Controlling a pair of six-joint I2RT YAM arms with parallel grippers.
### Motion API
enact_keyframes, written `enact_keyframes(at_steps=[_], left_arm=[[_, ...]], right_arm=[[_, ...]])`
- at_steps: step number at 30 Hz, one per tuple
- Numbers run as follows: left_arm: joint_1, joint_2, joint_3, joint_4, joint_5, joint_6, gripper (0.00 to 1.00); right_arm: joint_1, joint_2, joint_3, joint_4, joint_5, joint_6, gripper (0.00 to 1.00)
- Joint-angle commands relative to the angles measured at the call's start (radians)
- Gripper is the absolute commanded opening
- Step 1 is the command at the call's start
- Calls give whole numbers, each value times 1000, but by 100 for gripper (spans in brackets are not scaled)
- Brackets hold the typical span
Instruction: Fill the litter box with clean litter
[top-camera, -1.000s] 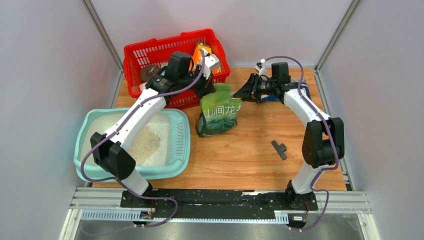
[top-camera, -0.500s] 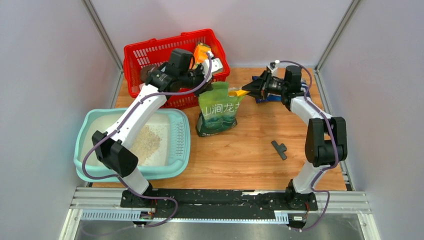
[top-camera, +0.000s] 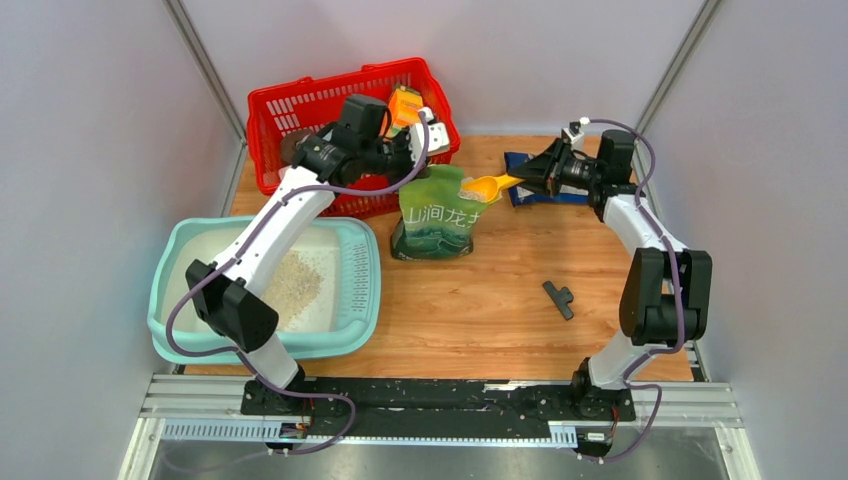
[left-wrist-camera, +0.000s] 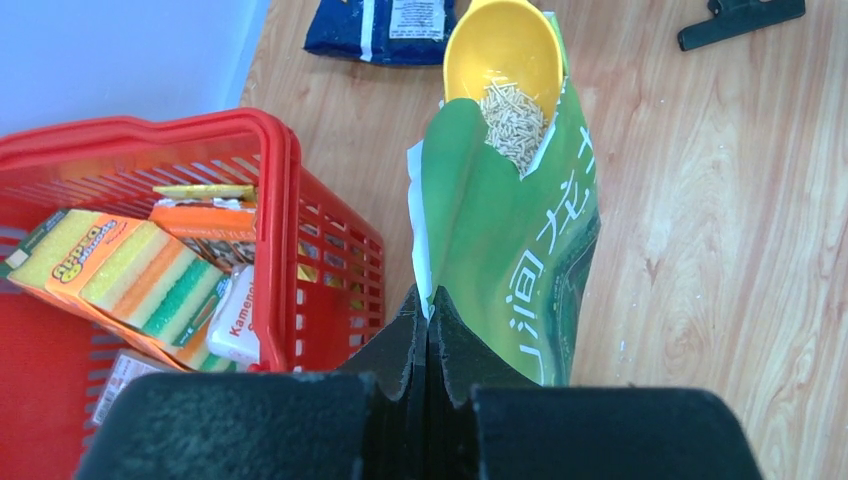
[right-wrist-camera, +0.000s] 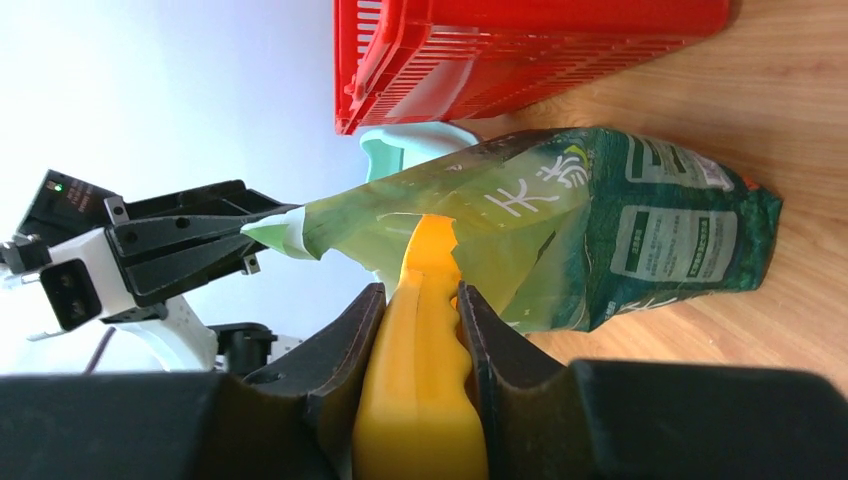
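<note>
Green bag (top-camera: 438, 215) stands near the middle of the wooden counter (top-camera: 500, 320), just in front of the red basket (top-camera: 300, 105) that fills the far left corner. The left end effector (left-wrist-camera: 428, 322) is closed tight on the bag's top edge, holding the mouth up. The right end effector (right-wrist-camera: 421, 300) is clamped on the handle of a yellow scoop (left-wrist-camera: 500, 50), whose bowl sits at the bag mouth with grains in it. The litter box (top-camera: 330, 342) occupies the near left corner, its left rim close to the side wall and its near rim close to the counter edge. A loose heap of litter (top-camera: 293, 285) lies inside it, under the left forearm. Bare wood runs from the bag to the near edge. A black clip (top-camera: 559, 298) lies right of centre, well apart from the bag. Compared with one second ago, the right arm has drawn back to the right, uncovering the blue packet (top-camera: 522, 195), and the scoop bowl has come into view.
</note>
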Motion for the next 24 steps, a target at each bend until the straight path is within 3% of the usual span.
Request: enact_keyframes(at_steps=[1, 11, 24], left_arm=[[15, -121, 29, 232, 27, 83, 0], [8, -190, -97, 263, -67, 57, 0], [-9, -192, -114, 266, -108, 26, 0]], right_arm=[[-59, -31, -82, 135, -43, 160, 0], [-88, -14, -110, 476, -76, 408, 0], [-107, -3, -123, 493, -66, 441, 0]])
